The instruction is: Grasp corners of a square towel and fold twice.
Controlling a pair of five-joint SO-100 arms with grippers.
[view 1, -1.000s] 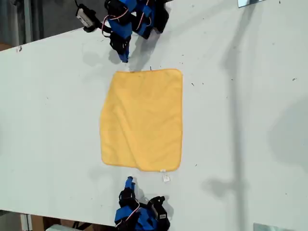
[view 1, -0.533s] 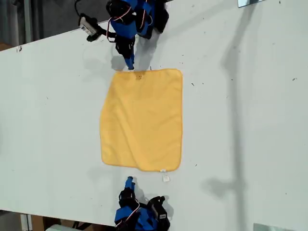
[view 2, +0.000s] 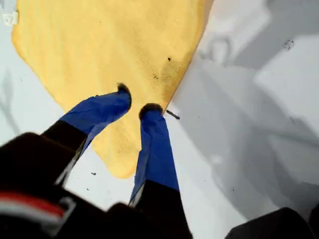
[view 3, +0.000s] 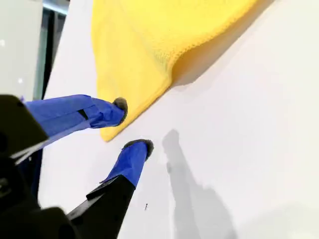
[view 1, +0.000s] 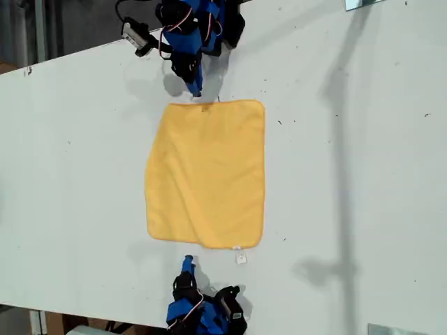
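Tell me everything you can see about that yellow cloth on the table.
The cloth is a plain yellow-orange square with rounded corners and a hemmed edge, soft and fuzzy like microfibre. It lies spread open and nearly flat on the white table, unfolded, with a few gentle wrinkles. A small white tag shows at one edge. Tiny dark specks sit near the edge by my first gripper, whose open fingers hover over that edge. My second gripper is open beside a corner.

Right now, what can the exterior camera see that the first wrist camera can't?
Only the exterior view shows the whole square towel with all four corners, my second end effector just beyond its far edge, and a small white scrap. Only the first wrist view shows the blue fingers standing apart above the hem. Both show the towel, my first end effector and the white table.
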